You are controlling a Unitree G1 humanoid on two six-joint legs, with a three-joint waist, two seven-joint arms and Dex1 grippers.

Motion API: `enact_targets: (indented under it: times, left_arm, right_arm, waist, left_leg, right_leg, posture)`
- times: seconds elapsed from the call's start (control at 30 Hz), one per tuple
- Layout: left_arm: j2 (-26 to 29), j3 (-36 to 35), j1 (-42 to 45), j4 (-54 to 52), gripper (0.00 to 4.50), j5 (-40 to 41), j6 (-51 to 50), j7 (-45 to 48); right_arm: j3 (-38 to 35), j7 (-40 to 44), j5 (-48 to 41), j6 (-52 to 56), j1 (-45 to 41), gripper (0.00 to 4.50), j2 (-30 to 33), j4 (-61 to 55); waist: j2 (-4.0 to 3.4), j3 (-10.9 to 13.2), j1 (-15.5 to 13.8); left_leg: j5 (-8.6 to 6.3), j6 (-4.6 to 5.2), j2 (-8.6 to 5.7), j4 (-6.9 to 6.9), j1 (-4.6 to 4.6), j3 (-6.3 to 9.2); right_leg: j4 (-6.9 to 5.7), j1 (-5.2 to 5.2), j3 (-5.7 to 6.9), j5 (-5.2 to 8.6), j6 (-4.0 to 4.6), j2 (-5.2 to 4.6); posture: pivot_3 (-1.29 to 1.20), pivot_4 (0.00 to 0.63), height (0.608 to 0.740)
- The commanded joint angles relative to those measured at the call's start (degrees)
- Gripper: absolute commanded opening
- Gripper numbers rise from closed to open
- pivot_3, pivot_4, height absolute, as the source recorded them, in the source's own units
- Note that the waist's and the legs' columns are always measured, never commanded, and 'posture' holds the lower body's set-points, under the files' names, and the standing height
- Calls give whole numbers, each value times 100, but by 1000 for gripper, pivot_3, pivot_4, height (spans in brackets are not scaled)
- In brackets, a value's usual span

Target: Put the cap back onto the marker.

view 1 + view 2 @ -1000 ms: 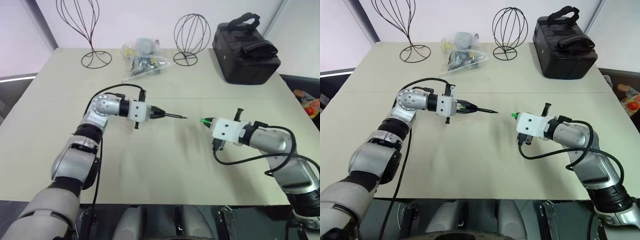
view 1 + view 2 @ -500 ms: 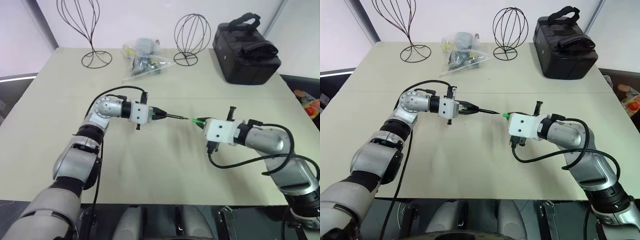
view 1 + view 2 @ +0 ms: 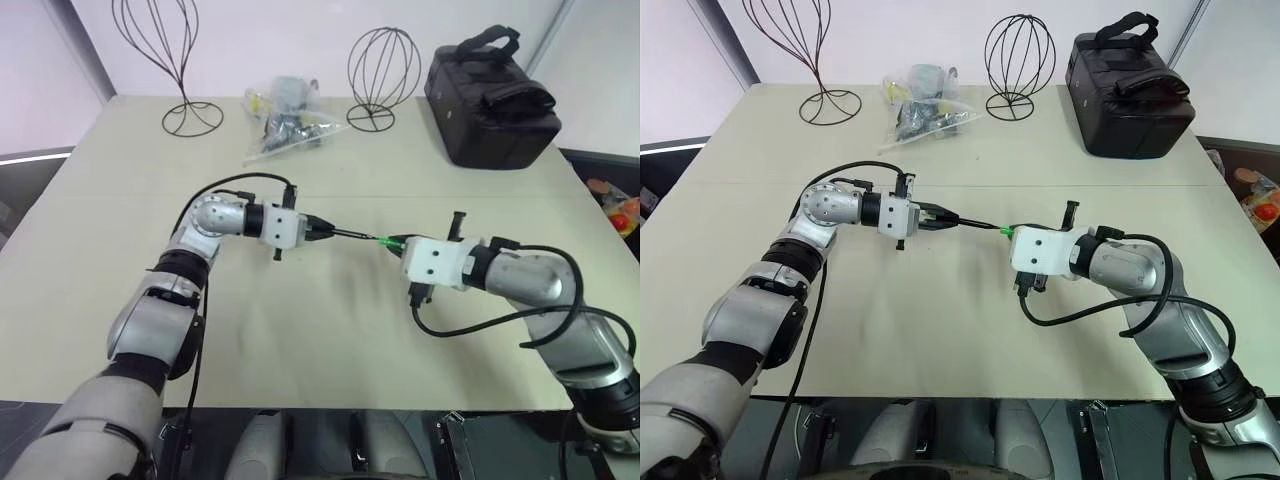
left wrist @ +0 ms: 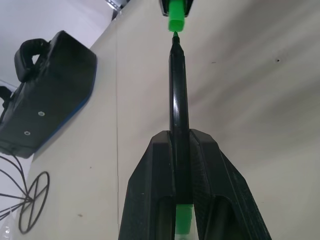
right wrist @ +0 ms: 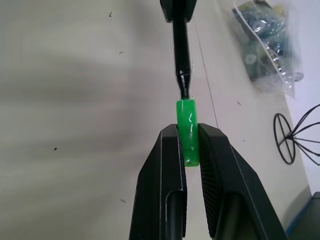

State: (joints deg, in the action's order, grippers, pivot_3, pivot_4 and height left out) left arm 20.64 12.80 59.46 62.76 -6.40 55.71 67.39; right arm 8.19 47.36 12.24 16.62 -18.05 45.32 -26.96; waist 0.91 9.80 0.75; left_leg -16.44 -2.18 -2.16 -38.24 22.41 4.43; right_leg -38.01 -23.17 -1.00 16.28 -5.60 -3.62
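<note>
My left gripper (image 3: 316, 231) is shut on the marker (image 3: 350, 236), a thin black stick that points to the right, held level above the table. My right gripper (image 5: 187, 131) is shut on the green cap (image 5: 186, 131), with the cap's front end sticking out past the fingertips. The marker's pointed tip meets the mouth of the cap (image 4: 176, 22), and the two lie in one line. I cannot tell whether the tip is inside the cap. A green end of the marker shows between the left fingers (image 4: 150, 190).
At the back of the beige table (image 3: 300, 330) stand a black bag (image 3: 490, 95), two wire stands (image 3: 383, 65) (image 3: 165, 50) and a clear plastic bag of small items (image 3: 290, 125). The seam across the table (image 3: 120, 193) runs behind both grippers.
My right gripper has carried the cap to the left, closing the gap until it reaches the marker's tip. The left gripper and the marker have kept still.
</note>
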Motion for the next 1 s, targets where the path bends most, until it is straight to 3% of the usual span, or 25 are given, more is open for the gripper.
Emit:
enact_targets:
  times: [0.03, 1.0]
  left_arm:
    - [1, -28, 140, -118, 0, 154, 135, 39]
    - [-75, -39, 255, -61, 0, 103, 165, -98]
  right_arm:
    - [-50, -36, 6, -25, -102, 61, -14, -182]
    - [103, -20, 78, 26, -22, 61, -115, -189]
  waist:
    - [0, 0, -1]
    - [0, 0, -1]
  left_leg:
    - [0, 0, 0, 0, 0, 0]
    - [0, 0, -1, 0, 0, -1]
  right_leg:
    - [0, 0, 0, 0, 0, 0]
    - [0, 0, 0, 0, 0, -1]
  posture:
    - [0, 150, 740]
    - [0, 150, 740]
